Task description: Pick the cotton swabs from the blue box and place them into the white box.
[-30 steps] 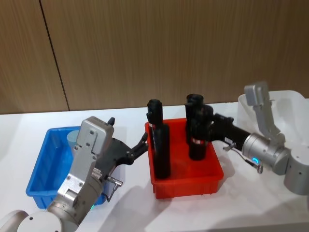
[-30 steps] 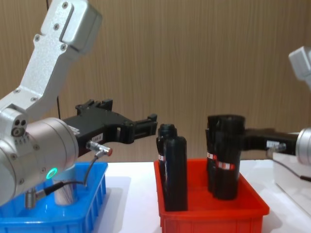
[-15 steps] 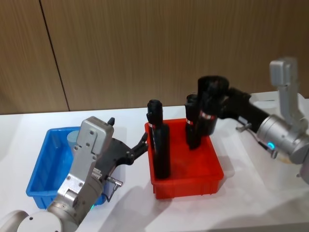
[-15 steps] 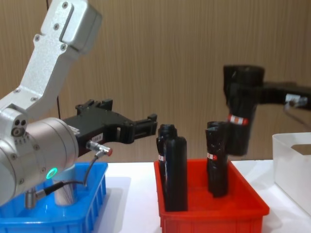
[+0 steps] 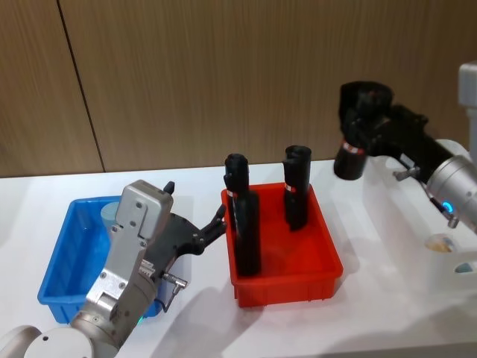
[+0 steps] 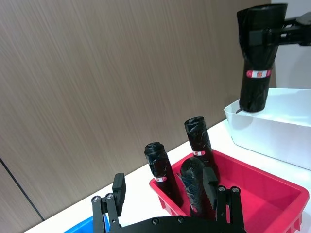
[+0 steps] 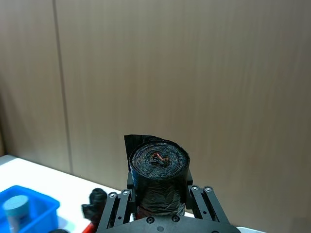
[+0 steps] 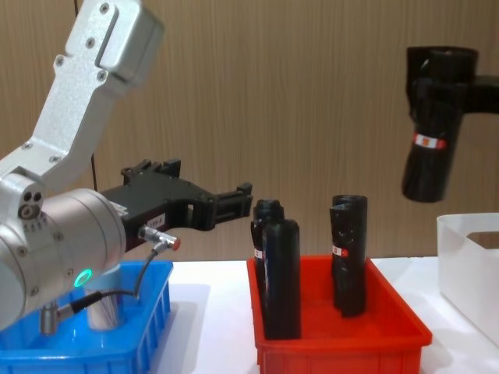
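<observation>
The right gripper [image 8: 433, 86], fingers clamped on a black roll [image 8: 427, 160], carries it high near the white box [image 8: 470, 261], not a swab. Swabs [image 5: 112, 212] sit in the blue box [image 5: 63, 257]; the left gripper [image 5: 216, 225], probably apart, hovers beside it. Next: lower the roll.

Glossy plastic red bin [image 5: 287, 274]
</observation>
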Controlling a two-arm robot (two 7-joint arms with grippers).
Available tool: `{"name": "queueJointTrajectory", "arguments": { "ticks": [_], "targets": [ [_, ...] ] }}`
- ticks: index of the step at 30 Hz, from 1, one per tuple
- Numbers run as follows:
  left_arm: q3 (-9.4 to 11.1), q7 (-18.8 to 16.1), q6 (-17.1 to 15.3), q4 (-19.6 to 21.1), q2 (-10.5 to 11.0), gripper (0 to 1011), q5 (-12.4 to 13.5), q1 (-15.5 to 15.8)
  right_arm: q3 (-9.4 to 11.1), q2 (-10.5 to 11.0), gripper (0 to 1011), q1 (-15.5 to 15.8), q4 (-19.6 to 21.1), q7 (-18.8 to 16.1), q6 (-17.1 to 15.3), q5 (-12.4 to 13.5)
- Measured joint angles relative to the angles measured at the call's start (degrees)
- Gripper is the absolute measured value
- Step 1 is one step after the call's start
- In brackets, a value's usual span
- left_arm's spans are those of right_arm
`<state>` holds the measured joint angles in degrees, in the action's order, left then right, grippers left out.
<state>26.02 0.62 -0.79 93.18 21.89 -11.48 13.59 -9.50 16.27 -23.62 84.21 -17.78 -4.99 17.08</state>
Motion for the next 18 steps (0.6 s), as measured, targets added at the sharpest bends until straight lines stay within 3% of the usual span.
{"name": "queueJointTrajectory", "arguments": {
  "ticks": [8, 18],
  "targets": [
    [0.0, 0.0, 0.0, 0.0, 0.0, 1003, 0.0, 0.0, 1.2, 1.2, 509, 0.9, 2.3, 5.4, -2.2, -1.7],
    [0.0, 0.0, 0.0, 0.0, 0.0, 1003, 0.0, 0.0, 3.0, 2.6, 509, 1.1, 0.4, 10.1, -4.7, -3.0]
  ]
}}
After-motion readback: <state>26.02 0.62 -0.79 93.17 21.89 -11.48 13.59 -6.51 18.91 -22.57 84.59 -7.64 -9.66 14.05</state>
